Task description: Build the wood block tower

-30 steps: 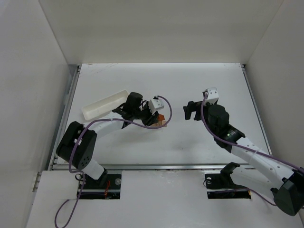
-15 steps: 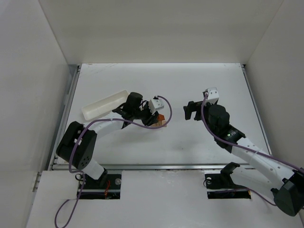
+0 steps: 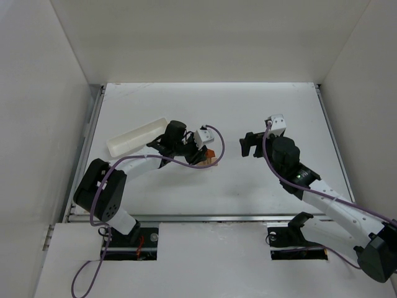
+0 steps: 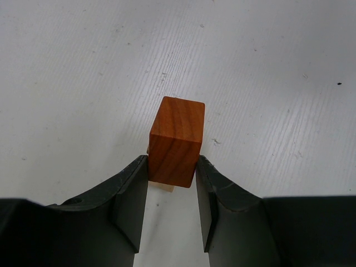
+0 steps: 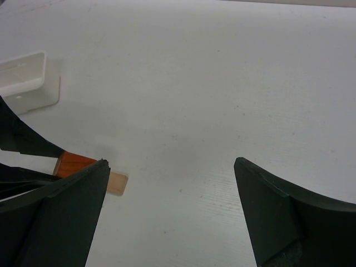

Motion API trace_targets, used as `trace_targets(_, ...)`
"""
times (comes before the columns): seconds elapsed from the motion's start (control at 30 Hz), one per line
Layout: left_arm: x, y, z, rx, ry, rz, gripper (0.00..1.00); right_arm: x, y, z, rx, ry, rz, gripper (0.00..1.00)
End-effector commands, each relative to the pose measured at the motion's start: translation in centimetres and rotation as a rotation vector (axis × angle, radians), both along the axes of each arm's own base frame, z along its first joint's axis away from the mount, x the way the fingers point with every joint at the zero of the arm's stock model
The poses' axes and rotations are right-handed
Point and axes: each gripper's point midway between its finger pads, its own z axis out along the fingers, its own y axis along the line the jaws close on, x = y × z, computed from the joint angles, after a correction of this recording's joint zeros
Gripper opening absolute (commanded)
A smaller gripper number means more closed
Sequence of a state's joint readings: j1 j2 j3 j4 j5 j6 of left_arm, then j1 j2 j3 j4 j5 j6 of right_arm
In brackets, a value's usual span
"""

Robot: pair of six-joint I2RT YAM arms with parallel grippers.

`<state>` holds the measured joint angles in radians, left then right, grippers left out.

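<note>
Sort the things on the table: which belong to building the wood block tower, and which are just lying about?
Belong: reddish-brown block, held between the fingers of the left gripper; pale tan block close against it.
Lying about: white tray, untouched.

No text, label, brand, number or sign can be read in any view, whether on the blocks, the tray, the arms or the table.

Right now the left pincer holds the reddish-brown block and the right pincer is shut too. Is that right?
Not quite. The right pincer is open, with nothing between its fingers, as the right wrist view shows. The left pincer does hold the reddish-brown block.
</note>
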<state>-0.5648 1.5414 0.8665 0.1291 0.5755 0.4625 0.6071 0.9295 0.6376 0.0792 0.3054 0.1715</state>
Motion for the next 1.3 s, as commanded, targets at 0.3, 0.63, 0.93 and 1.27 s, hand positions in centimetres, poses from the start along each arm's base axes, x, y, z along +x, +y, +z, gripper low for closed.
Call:
trace_targets(0.3, 0.74, -0.72, 1.84, -0.037, -0.036, -0.02, 0.2, 0.08, 0.1, 1.15, 0.012, -0.049, 0.012, 1.0)
trace_targets(0.63, 0.77, -0.71, 2.2, -0.039, -0.052, -0.025, 0.27, 0.08, 0.1, 1.15, 0.012, -0.049, 0.012, 1.0)
trace_targets(0.93, 0.77, -0.71, 2.2, -0.039, -0.052, -0.025, 0.37, 0.13, -0.06, 1.16, 0.01, -0.05, 0.003, 1.0)
trace_targets(1.27, 0.77, -0.71, 2.2, -0.039, -0.052, -0.025, 0.45, 0.13, -0.06, 1.16, 0.01, -0.05, 0.003, 1.0)
